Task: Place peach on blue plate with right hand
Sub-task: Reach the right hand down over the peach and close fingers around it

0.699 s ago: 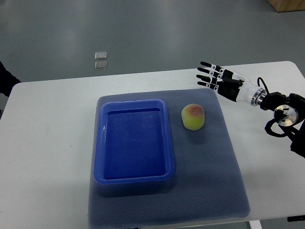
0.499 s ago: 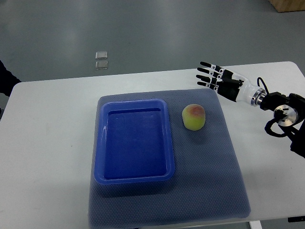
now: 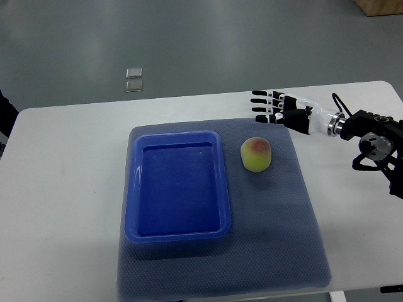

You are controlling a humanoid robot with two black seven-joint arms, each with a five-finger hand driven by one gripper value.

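Note:
A yellow-green peach (image 3: 255,154) with a red blush sits on the grey-blue mat (image 3: 277,214), just right of the blue plate (image 3: 178,234), a deep rectangular tray with nothing in it. My right hand (image 3: 271,108) reaches in from the right edge, above and slightly right of the peach, apart from it. Its fingers (image 3: 260,101) are spread flat, pointing left, and hold nothing. The left arm does not show.
The mat lies on a white table (image 3: 63,189) whose far edge runs behind the hand. Two small clear squares (image 3: 133,79) lie on the grey floor beyond. A dark shape (image 3: 5,110) shows at the left edge. A brown box corner (image 3: 381,6) sits top right.
My right hand has moved left and slightly toward the peach, with the forearm swinging more level. Peach and plate have not moved.

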